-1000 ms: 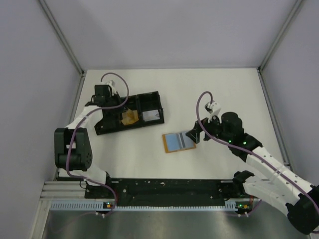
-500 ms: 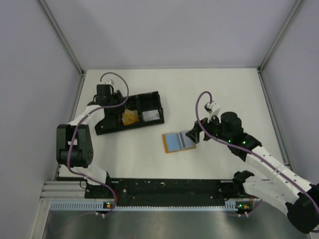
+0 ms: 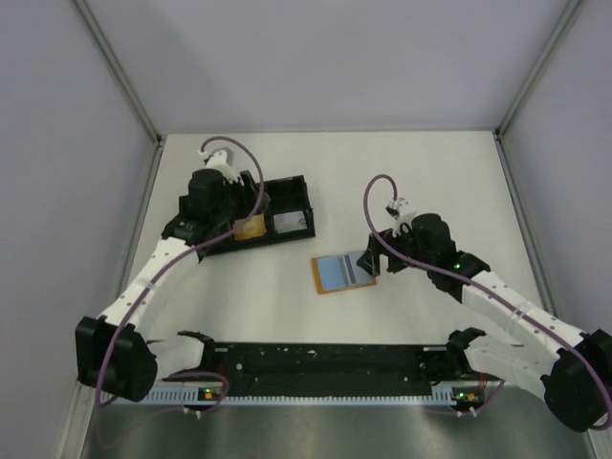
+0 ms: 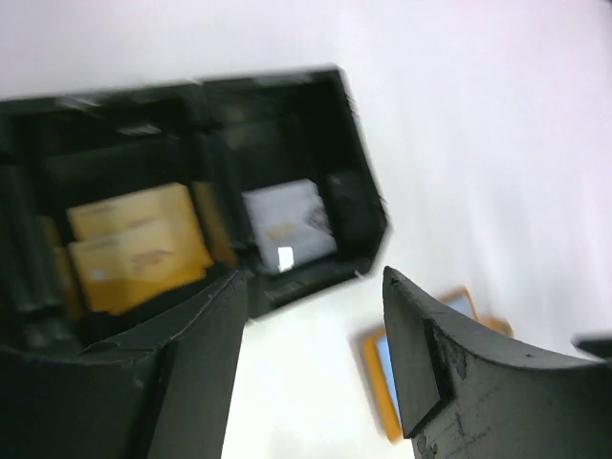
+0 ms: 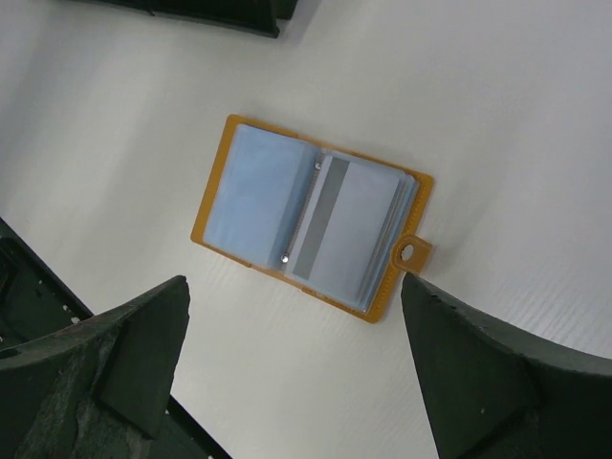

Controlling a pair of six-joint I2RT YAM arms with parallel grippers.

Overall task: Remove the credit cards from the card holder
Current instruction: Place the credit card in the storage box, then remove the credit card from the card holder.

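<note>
Only blurred, unreadable print shows on the grey card [image 4: 287,222].

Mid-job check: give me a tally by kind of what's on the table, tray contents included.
Black tray: 1
Orange cards in its middle compartment: 2
Grey card in its end compartment: 1
Open card holder: 1
Total: 5, not counting the cards inside the holder, which can't be counted.

free: table [image 3: 277,287] left and near side of card holder [image 3: 339,273] | blocked: right claw [image 3: 368,261] at right edge
</note>
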